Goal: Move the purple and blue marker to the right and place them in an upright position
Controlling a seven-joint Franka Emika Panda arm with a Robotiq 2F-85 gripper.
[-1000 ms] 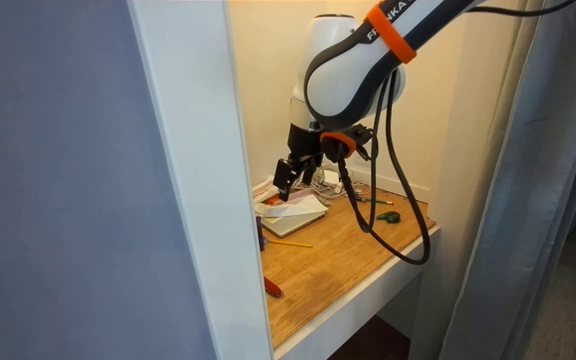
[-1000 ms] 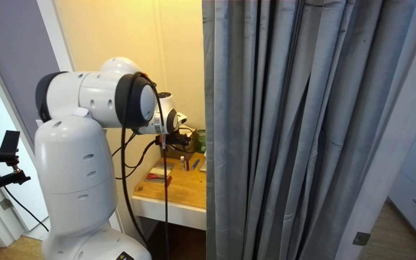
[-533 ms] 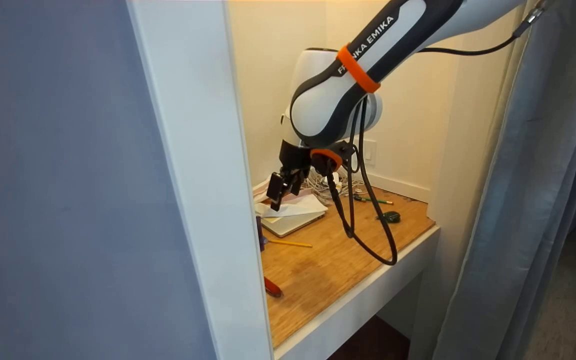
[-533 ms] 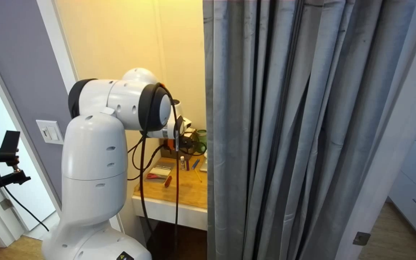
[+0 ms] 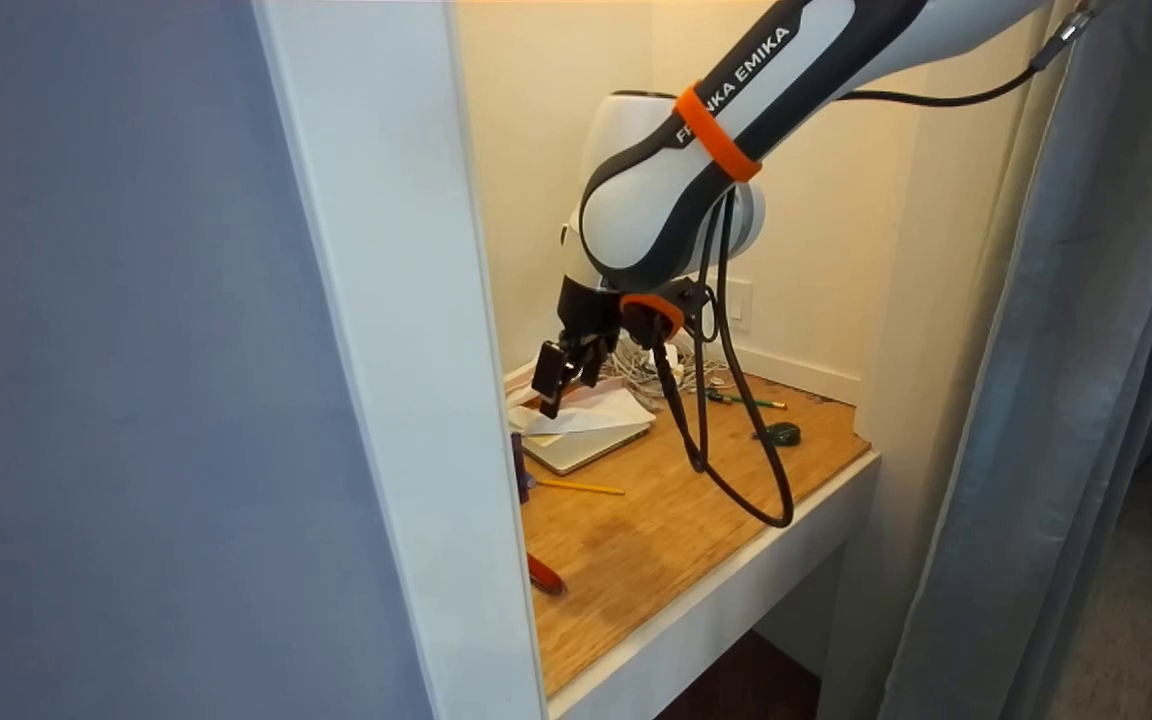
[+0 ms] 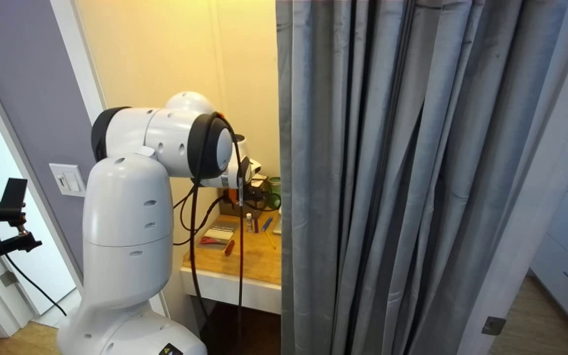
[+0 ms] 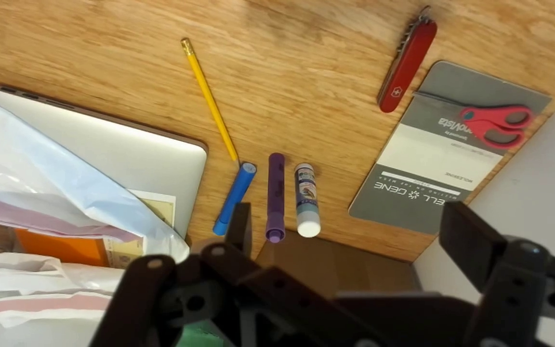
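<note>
You are holding the gripper [image 7: 346, 224] wide and unloaded above the desk [image 7: 325, 62]; the blue marker [image 7: 235, 198] is lying to 1 side of centre, toward the laptop [image 7: 152, 152], long axis slanting across your closing line; the purple marker [image 7: 276, 190] is seemingly standing upright.

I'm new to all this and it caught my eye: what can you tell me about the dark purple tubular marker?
The dark purple tubular marker looks like smooth plastic, with darker markings along its barrel, too unclear to read, and a paler stub at its top end. It stands upright on the brown wooden desktop, between a blue cylindrical marker and a white-capped printed tube, with visible gaps to both. The black robot gripper isn't touching it.
</note>
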